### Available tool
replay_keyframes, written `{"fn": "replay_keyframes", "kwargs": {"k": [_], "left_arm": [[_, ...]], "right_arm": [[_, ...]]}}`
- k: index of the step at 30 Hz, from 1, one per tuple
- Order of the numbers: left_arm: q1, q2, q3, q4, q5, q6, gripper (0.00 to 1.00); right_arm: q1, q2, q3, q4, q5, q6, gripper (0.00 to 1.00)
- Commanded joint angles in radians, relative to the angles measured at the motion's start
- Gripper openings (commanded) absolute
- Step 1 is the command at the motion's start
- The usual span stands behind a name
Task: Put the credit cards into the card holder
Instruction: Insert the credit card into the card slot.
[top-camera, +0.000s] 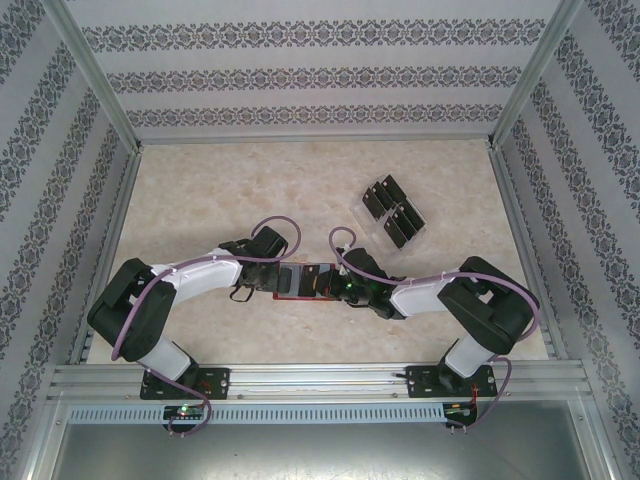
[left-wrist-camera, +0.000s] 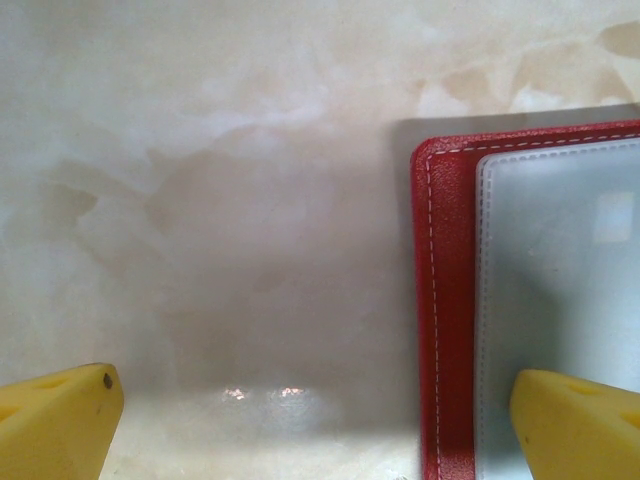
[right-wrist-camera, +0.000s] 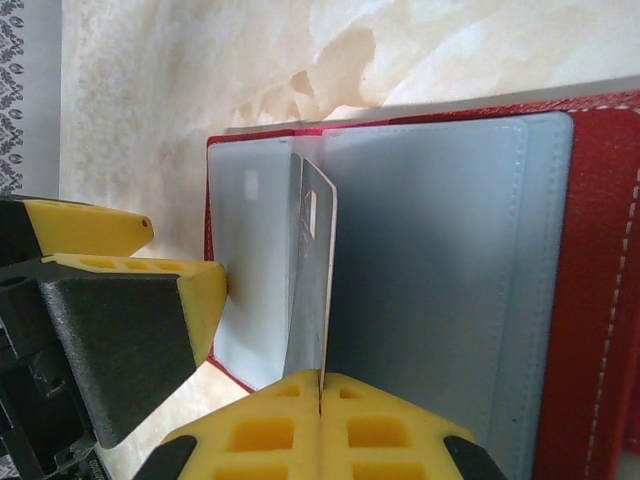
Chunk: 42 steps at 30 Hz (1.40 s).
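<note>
- arms: 2, black and white, meeting mid-table
- card holder (top-camera: 300, 280): 1, lying open and flat on the table (top-camera: 220, 190) between the 2 grippers. Dark-red grained leather-look shell with pale stitching (left-wrist-camera: 447, 300). Smooth pale grey-blue inner pockets with rounded corners and stitched edges (right-wrist-camera: 590, 250).
- credit card (right-wrist-camera: 315, 290): 1 in hand, a thin rigid rectangle seen almost edge-on. Standing upright on the grey-blue lining, with a glossy greyish face and 1 small pale mark near its far end.
- right gripper (right-wrist-camera: 320, 420): clenched on that credit card's near edge, the 2 yellow ribbed pads pressed together with the card in the seam. It sits at the holder's right end in the top view (top-camera: 345, 288).
- left gripper (left-wrist-camera: 315, 430): released, with its yellow tips wide apart. 1 tip is over bare table and 1 over the holder's pocket; contact can't be told. It sits at the holder's left end (top-camera: 268, 275).
- racked cards (top-camera: 385, 195): at least 4 black rectangles; the exact count is unclear. They stand tilted in 1 clear plastic rack (top-camera: 362, 210), far-right of the holder and well apart from it.
- table surface: pale beige marble pattern, glossy
</note>
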<state>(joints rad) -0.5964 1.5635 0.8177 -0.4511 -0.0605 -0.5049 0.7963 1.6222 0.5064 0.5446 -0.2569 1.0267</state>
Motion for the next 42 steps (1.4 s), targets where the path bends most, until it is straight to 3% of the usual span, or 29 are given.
{"fn": "replay_keyframes", "kwargs": {"k": [1, 27, 42], "left_arm": [[-0.013, 0.021, -0.024, -0.031, -0.029, -0.004, 1.0], [-0.013, 0.024, -0.02, -0.028, -0.022, -0.006, 1.0], [-0.013, 0.023, -0.026, -0.023, -0.022, -0.008, 1.0]], "right_arm": [[-0.001, 0.034, -0.007, -0.019, -0.03, 0.005, 0.0], [-0.097, 0.139, 0.093, -0.11, -0.203, -0.047, 0.0], [-0.071, 0.173, 0.148, -0.146, -0.221, -0.054, 0.0]]}}
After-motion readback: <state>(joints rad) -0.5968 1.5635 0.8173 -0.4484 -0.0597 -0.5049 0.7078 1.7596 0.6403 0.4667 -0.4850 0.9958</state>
